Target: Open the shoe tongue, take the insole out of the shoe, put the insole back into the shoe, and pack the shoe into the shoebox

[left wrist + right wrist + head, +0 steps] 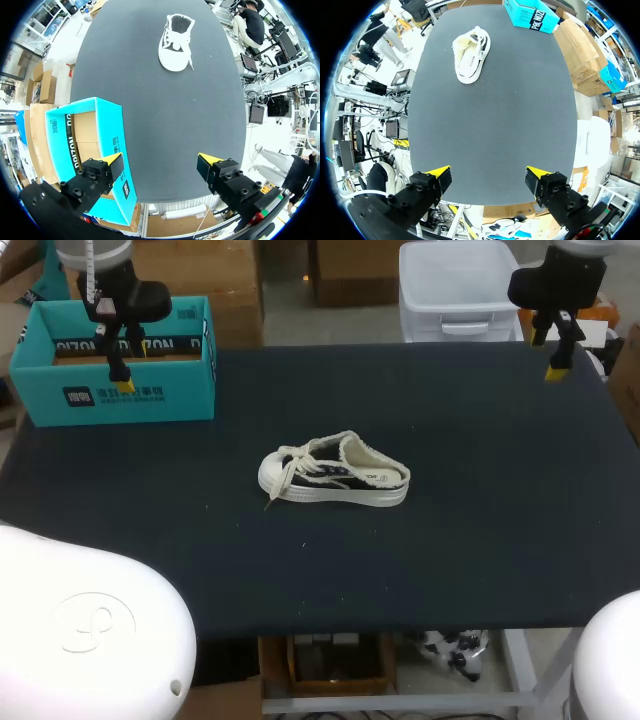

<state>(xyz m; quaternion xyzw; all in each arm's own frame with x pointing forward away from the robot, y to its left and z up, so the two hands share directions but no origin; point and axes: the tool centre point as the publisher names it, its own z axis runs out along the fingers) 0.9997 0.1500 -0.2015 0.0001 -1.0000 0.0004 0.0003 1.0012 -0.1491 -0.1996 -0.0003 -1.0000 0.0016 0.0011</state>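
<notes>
Left claw (121,368) hangs with its two yellow-tipped fingers spread wide and nothing between them. In the head view it sits over the front wall of the teal shoebox (172,390). In the left wrist view the same claw (161,162) shows one finger above the shoebox (56,134) and the other above the bare dark table (165,115). The box is open on top, with brown cardboard showing inside.

Right claw (550,350) is also fully open and holds nothing. It hangs above the table (500,520) near its far right corner. In its own wrist view the claw (488,175) has only the dark table (495,110) under and between its fingers.

The shoe (335,472) stands on its sole on the table, well apart from both claws and roughly between them. It is a low sneaker with a white sole, dark sides and a frayed cream edge around the opening. Its toe points towards the left claw's side. Loose cream laces (281,489) trail down by the toe onto the table. From the left claw the shoe (176,42) lies far ahead. From the right claw the shoe (470,55) also lies far ahead, and the shoebox (532,15) stands farther off, beyond the shoe and off to one side of it. Whether the insole is seated inside the shoe cannot be made out.
</notes>
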